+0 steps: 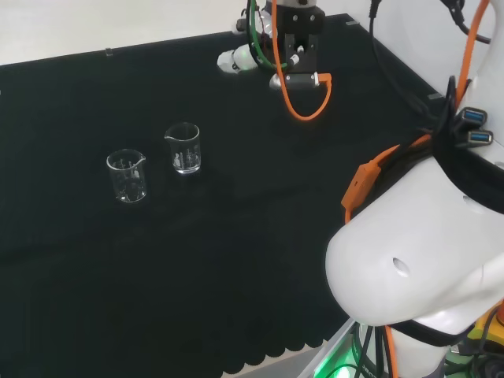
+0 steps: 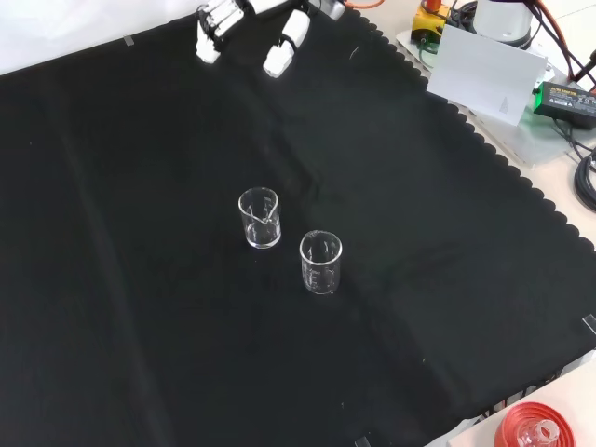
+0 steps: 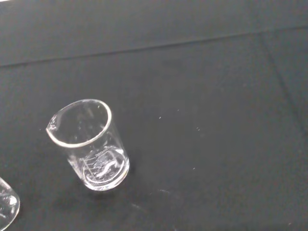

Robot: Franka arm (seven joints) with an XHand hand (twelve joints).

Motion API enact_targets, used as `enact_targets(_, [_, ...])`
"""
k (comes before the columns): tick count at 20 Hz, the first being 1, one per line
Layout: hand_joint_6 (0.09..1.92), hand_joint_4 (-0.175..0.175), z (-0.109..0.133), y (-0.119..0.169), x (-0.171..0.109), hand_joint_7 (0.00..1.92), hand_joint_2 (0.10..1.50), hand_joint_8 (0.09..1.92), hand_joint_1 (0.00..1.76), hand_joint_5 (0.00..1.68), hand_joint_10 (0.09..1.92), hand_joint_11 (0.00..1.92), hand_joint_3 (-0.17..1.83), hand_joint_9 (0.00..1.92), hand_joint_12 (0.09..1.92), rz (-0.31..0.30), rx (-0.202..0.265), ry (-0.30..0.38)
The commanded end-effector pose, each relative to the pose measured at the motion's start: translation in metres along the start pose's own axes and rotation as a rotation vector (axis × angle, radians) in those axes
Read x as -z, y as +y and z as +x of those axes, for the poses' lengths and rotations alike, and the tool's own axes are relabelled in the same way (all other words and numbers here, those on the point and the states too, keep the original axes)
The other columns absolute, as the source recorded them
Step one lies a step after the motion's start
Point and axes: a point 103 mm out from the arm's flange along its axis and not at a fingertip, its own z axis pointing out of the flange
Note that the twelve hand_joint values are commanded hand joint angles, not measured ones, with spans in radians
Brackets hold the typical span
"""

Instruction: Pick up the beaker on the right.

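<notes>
Over at the left of the head view, two beakers stand on the counter [image 1: 260,260], and the right beaker [image 1: 183,147] is not picked up yet. Up top in the front view, the hand [image 2: 216,22] hangs far away, fingers [image 2: 285,45] straight and empty. Wrist view shows one beaker close.

Hand [image 2: 247,23]: at the front view's top edge, above the cloth, fingers straight, holding nothing.
Arm [image 1: 417,252]: white links at the head view's right.
</notes>
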Motion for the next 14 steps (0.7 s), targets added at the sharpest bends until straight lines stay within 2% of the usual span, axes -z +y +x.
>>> enact_targets(1, [0.09,-0.079,0.003,0.017,-0.019,0.15,0.96,0.61,0.58,0.32,0.7,0.0,0.35,0.21,1.04,0.029,0.047,0.067])
enact_targets(8, [0.09,-0.079,0.001,0.03,-0.037,0.15,0.81,0.62,0.67,0.33,0.7,0.0,0.51,0.24,1.08,0.031,0.101,0.128])
enact_targets(14, [0.09,-0.078,0.001,0.041,-0.057,0.18,0.71,0.63,0.7,0.32,0.7,0.0,0.6,0.27,1.11,0.041,0.158,0.14])
